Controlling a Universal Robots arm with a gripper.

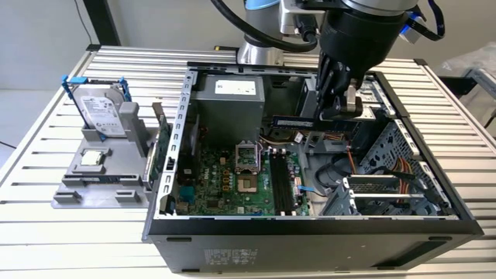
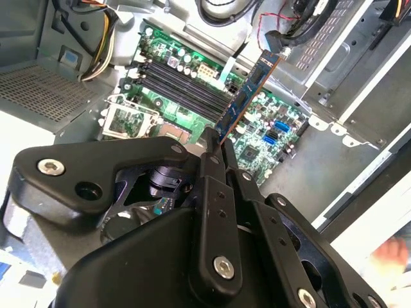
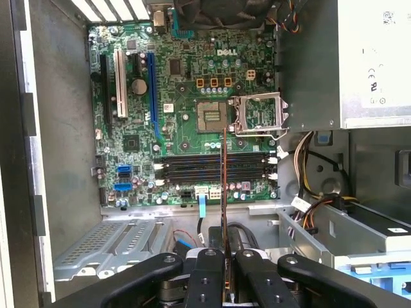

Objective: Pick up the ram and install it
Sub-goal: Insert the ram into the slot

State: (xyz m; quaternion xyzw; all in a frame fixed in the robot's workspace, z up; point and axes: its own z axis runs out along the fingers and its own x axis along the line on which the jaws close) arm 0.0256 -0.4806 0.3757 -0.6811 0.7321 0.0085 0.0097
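1. The slatted metal table (image 1: pixel 69 244) carries everything below the gripper.
2. The open computer case (image 1: pixel 310 250) lies on its side directly beneath the gripper. It contains the power supply (image 1: pixel 229 104), the motherboard (image 1: pixel 232 186), bundled cables and a perforated drive cage.
3. The motherboard is a green board on the case floor, under and beyond the fingertips in both wrist views (image 3: pixel 186 96) (image 2: pixel 270 122). Its processor socket (image 3: pixel 257 115) has its metal frame swung open.
4. The grey fixture (image 1: pixel 101 174) stands well apart from the gripper, outside the case on the exterior view's left. It contains a hard drive (image 1: pixel 104 110) set upright in a blue-edged bracket and a small square chip (image 1: pixel 92 157) lying flat.
5. The gripper (image 1: pixel 341 113) (image 2: pixel 215 138) (image 3: pixel 225 256) hangs inside the case opening with its black fingers pinched onto the ram near its middle.
6. The ram (image 1: pixel 293 122) (image 2: pixel 247 96) (image 3: pixel 223 192) is a thin, narrow blue-green stick with a row of dark chips. It juts out on both sides of the fingertips, held clear above the motherboard. In the first wrist view it appears edge-on, crossing over the memory slots.
7. The memory slots (image 3: pixel 212 170) (image 2: pixel 183 80) are long black channels lying side by side just beside the socket, below the held stick.
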